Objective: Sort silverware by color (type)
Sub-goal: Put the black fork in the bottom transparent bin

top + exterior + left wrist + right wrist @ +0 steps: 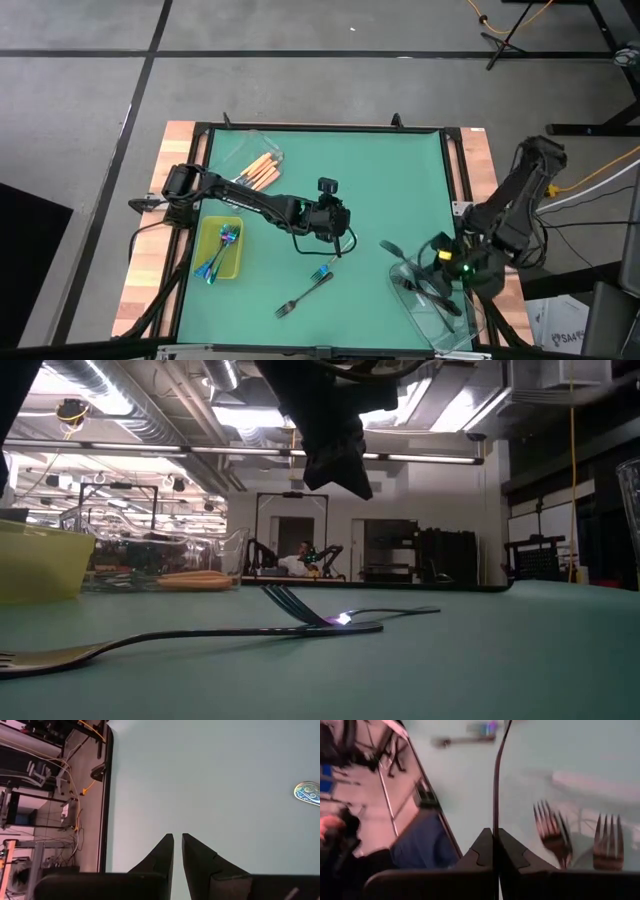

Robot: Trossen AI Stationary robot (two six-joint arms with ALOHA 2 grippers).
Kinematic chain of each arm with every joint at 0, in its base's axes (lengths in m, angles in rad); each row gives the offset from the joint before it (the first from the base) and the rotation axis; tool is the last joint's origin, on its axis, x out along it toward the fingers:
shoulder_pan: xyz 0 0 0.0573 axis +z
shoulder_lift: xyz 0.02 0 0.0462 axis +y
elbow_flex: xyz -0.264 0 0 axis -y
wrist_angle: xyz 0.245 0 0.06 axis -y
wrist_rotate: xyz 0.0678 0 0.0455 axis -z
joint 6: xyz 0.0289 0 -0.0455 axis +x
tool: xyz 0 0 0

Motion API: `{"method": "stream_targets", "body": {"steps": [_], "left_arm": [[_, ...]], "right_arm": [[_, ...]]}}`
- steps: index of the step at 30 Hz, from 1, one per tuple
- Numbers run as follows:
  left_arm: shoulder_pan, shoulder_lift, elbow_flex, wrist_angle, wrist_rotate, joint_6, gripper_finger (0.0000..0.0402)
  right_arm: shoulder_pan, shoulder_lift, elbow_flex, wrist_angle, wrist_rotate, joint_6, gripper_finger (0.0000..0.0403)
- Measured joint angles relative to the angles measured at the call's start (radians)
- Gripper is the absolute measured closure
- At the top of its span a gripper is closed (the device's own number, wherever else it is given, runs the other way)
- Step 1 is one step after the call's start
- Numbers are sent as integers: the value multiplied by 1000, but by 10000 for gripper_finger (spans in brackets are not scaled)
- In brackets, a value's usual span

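Nearest the front edge of the worktop (380,180), a dark fork (300,297) is lying loose, and just beyond it an iridescent fork (322,270) is waiting too, the two near each other but apart. Off to the right, the right end effector (495,831) is clenching the slim handle of another black fork (496,780) and hanging over the clear tub (430,325), where dark forks (552,832) are already lying. Further in, the left end effector (177,836) is hovering above the middle of the mat, its fingers drawn nearly together and gripping nothing. Beyond that, the yellow-green tray (236,262) is holding iridescent pieces (222,250), and farthest back the orange-handled forks (262,170) are sitting in their own clear container. The step in hand looks to be depositing the black fork; the next move is probably calling for the right fingers to release over the tub, while the left arm is needing to spread and descend onto the iridescent fork.
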Motion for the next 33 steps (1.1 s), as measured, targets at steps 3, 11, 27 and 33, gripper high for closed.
{"method": "stream_targets", "body": {"steps": [3, 11, 27, 33], "left_arm": [[0, 0, 0, 0, 0, 0, 370], [0, 0, 0, 6, 0, 0, 370], [0, 1, 0, 6, 0, 0, 370], [0, 1, 0, 6, 0, 0, 370]], "right_arm": [[67, 51, 0, 5, -11, 55, 403], [216, 158, 0, 33, -3, 195, 403], [316, 318, 0, 45, -26, 295, 403], [316, 377, 0, 45, -28, 295, 403]]}}
